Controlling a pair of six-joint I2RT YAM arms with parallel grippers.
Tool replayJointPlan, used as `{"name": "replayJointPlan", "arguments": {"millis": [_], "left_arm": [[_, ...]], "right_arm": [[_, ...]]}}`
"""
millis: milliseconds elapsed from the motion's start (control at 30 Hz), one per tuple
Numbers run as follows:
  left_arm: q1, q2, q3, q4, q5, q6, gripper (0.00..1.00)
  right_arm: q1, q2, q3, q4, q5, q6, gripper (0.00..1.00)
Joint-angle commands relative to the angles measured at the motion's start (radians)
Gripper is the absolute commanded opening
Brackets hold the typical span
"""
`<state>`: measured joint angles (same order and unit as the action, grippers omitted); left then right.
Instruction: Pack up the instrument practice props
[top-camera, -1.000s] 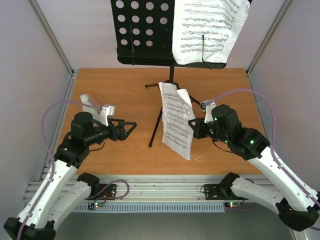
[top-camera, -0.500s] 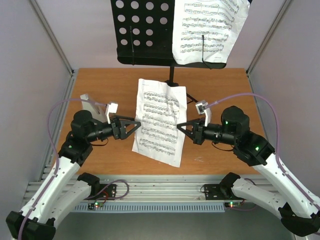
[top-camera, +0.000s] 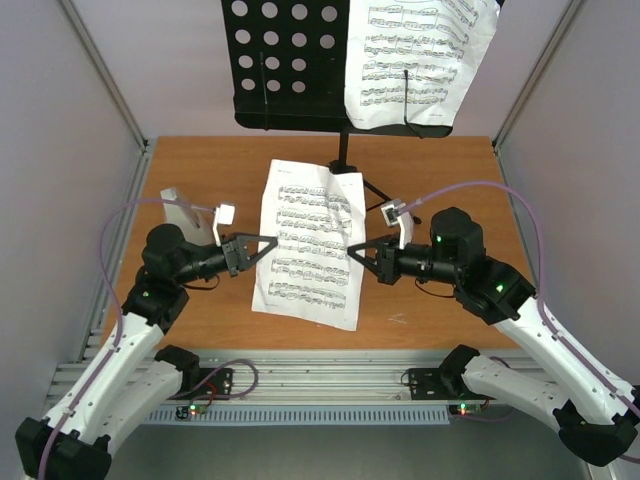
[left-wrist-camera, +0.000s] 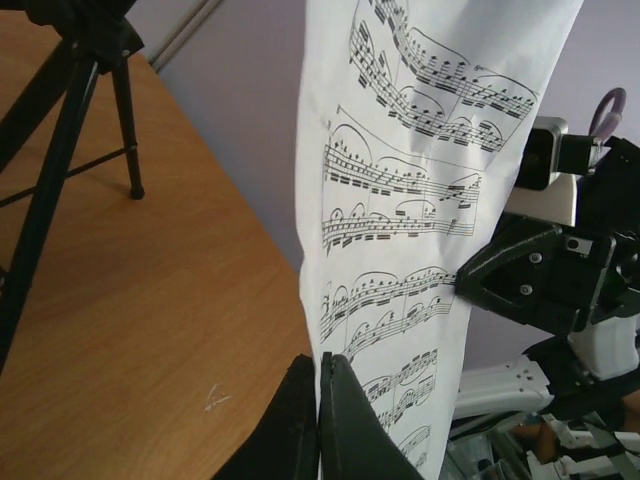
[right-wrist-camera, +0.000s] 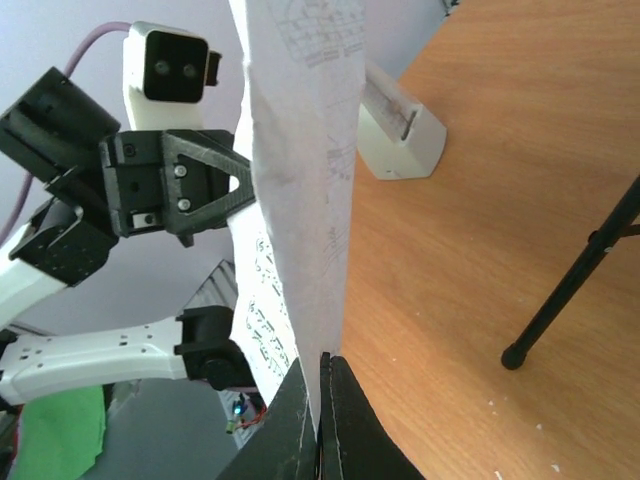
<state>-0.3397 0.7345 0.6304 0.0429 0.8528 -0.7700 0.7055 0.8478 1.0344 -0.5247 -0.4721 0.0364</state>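
Holding a white printed sheet-music page (top-camera: 305, 245) between both arms, over the brown wooden table (top-camera: 450, 180) and in front of the black tripod music stand with a perforated desk (top-camera: 285, 60).

Left gripper (top-camera: 270, 241): jaws clamped on the page's left edge. Right gripper (top-camera: 353, 248): jaws clamped on its right edge. The page's lower edge is clear of the table.

A second printed page (top-camera: 415, 60) sits on the desk's right half. The small pale grey pyramid-shaped metronome (top-camera: 180, 208) stands on the table beside the left arm.

Assessment: packing appears to be at an early stage, with the first page in a two-handed hold. The next move calls for both arms to travel together, or for one to release first, lest the paper tear.
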Motion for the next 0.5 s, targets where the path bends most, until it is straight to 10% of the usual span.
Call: {"name": "replayJointPlan", "arguments": {"millis": [0,233,467], "left_arm": [[0.004,0.000,-0.001,-0.027,-0.072,0.022,0.00],[0.028,0.074,0.071,-0.469,-0.419,0.177,0.01],[0.145,0.296,0.148,-0.639,-0.683,0.309,0.00]], "right_arm": [[-0.002,0.002,-0.008,-0.031,0.068,-0.020,0.03],[-0.003,-0.023,-0.013,-0.103,0.229,-0.063,0.73],[-0.003,-0.067,-0.030,-0.151,0.337,-0.087,0.89]]}}
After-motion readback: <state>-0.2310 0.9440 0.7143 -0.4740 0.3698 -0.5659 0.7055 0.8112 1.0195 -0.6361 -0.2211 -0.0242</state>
